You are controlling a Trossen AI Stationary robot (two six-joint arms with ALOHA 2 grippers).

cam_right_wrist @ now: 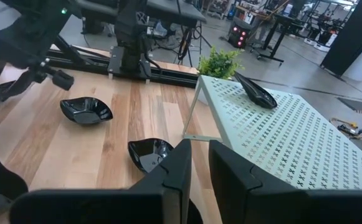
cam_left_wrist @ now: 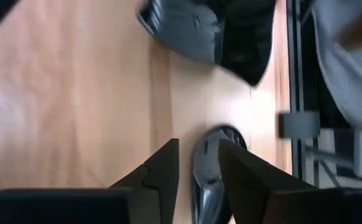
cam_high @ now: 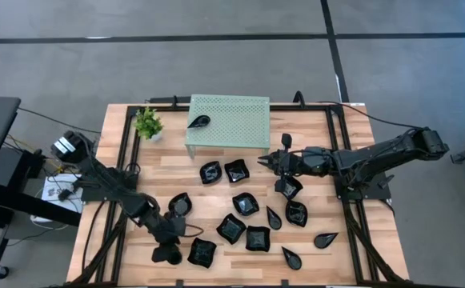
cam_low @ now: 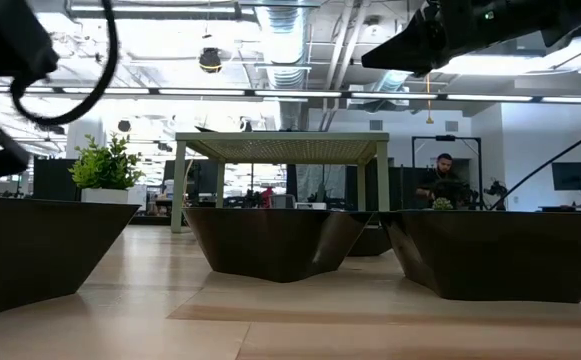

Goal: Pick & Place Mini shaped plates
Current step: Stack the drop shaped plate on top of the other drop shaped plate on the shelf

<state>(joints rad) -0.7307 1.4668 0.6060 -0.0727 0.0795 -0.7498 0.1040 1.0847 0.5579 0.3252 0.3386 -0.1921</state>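
Several small glossy black plates lie across the wooden table [cam_high: 160, 168]. One drop-shaped plate [cam_high: 198, 122] lies on the green perforated rack [cam_high: 228, 120]. My left gripper [cam_high: 166, 250] is low at the near left, open and pointing steeply down. Its fingers [cam_left_wrist: 162, 171] are close to a small black plate [cam_left_wrist: 207, 174] that rests on the table. I cannot tell whether they touch it. My right gripper [cam_high: 262, 162] hovers high in front of the rack, its fingers [cam_right_wrist: 230, 174] a narrow gap apart with nothing between them.
A potted plant [cam_high: 148, 122] stands at the far left beside the rack. More plates lie close by the left gripper [cam_high: 201, 252], [cam_high: 179, 204]. The black frame rail [cam_left_wrist: 296, 74] runs along the table's left edge. Bare wood lies at the near left corner.
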